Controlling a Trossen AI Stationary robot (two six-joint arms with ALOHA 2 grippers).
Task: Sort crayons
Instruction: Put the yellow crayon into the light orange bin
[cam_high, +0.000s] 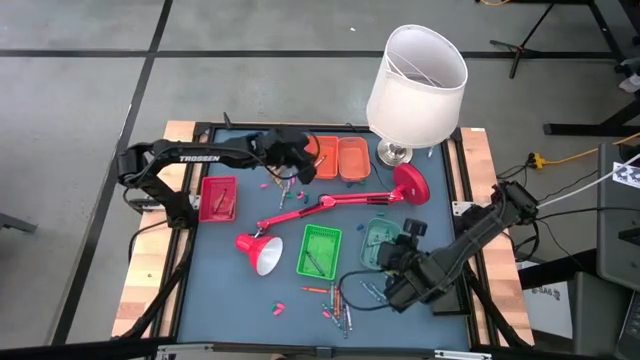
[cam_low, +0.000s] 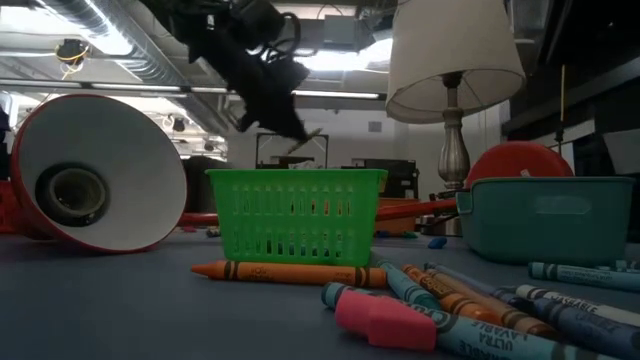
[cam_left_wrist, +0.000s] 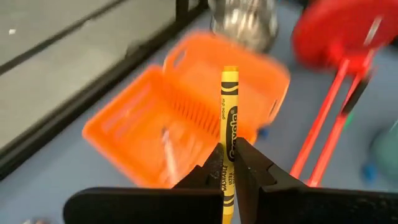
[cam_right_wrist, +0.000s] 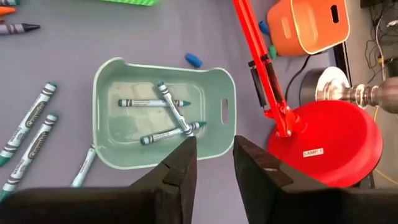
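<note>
My left gripper (cam_high: 293, 165) hangs at the far side of the table, near two orange trays (cam_high: 338, 158), shut on a yellow crayon (cam_left_wrist: 229, 106). In its wrist view an orange tray (cam_left_wrist: 186, 118) lies behind the crayon. My right gripper (cam_right_wrist: 214, 168) stands open over the near right, above the near rim of the teal tray (cam_right_wrist: 163, 112), nothing between its fingers. Three teal crayons (cam_right_wrist: 163, 118) lie in that tray. Several loose crayons (cam_high: 340, 300) lie by the near edge, among them an orange one (cam_low: 290, 272). My left gripper pinches the yellow crayon's lower half (cam_left_wrist: 227, 163) between its two fingertips (cam_left_wrist: 255, 174). Most of the crayon sticks out past the fingertips, and a short end runs back between the fingers. The crayon is lifted clear of the table.
A red desk lamp (cam_high: 330, 205) lies across the middle, its shade (cam_high: 262, 250) near left and its base (cam_high: 410, 185) far right. A white-shaded lamp (cam_high: 415, 85) stands at the far right. A green tray (cam_high: 320, 250) sits near centre and a red tray (cam_high: 218, 198) at left.
</note>
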